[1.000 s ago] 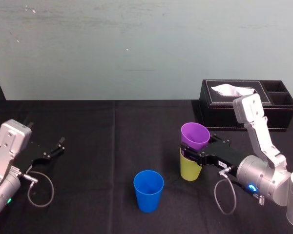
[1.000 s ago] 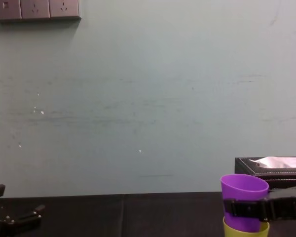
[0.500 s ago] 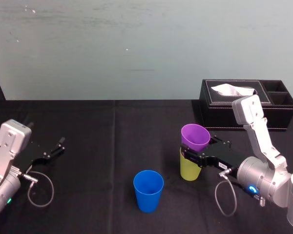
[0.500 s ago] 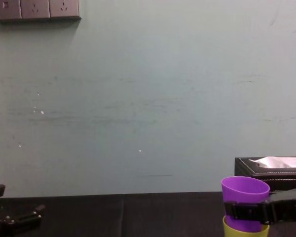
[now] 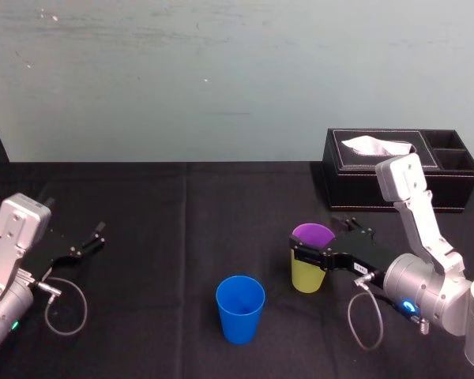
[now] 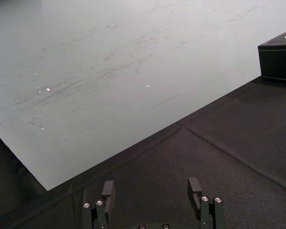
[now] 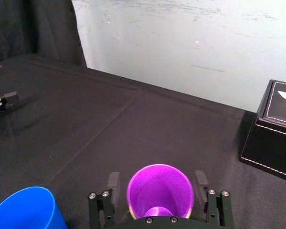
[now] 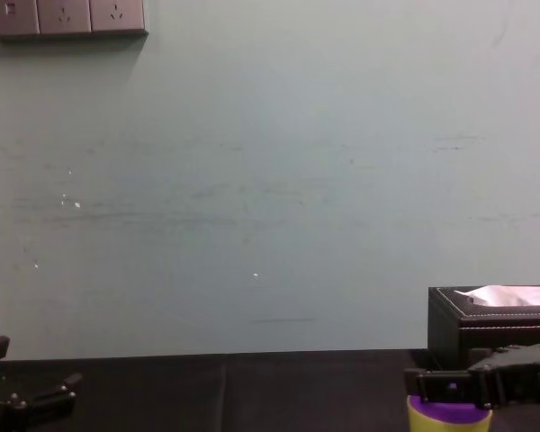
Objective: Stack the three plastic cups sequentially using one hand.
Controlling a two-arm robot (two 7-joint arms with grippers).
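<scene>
Black-draped desk (image 5: 158,237), pale wall behind. Purple cup (image 5: 313,234) nested upright in lime-green cup (image 5: 306,276). Right pincer (image 5: 308,254) straddles purple rim, jaws slightly off it. Blue cup (image 5: 239,309) upright, mouth up, left of pincer, nearer robot; right arm closer. Left pincer (image 6: 151,188) parked wide, far left.

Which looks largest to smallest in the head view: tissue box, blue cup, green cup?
1. black tissue box
2. blue cup and lime-green cup, not ranked: the blue sits nearer the camera, and the right hand hides part of the green.
</scene>
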